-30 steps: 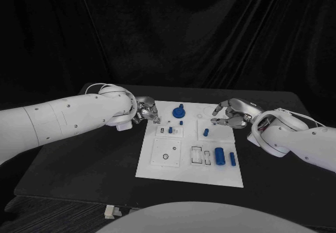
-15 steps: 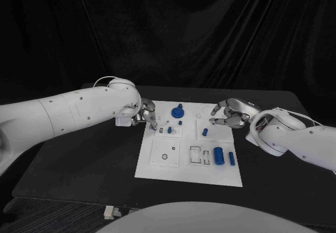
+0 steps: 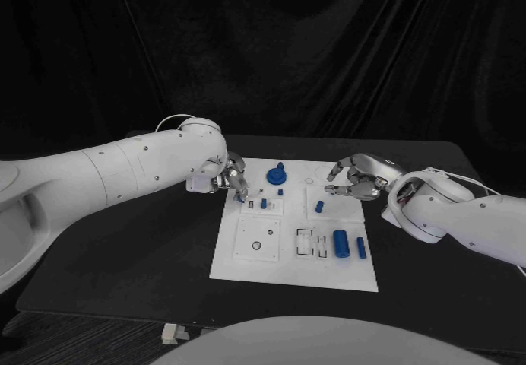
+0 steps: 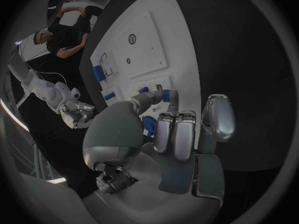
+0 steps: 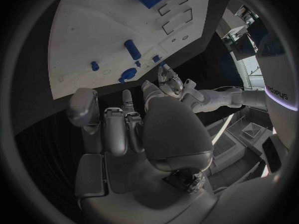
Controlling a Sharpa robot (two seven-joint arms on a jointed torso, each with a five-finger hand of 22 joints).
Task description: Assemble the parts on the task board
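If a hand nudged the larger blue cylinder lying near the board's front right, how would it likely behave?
The blue cylinder lies on its side on the flat white task board, so it would probably roll if pushed sideways. It looks solid and rigid, unlikely to flex. Rolling right, it would likely bump the slimmer blue pin beside it.

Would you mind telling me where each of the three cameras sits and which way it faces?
Head view: on the robot's head, looking down at the task board; both arms enter, left hand and right hand at the board's far end.
Left wrist view: behind the left hand, facing the board; the right hand shows beyond.
Right wrist view: behind the right hand, facing the board; the left hand shows beyond.
Shared: all three show the board and its blue parts.
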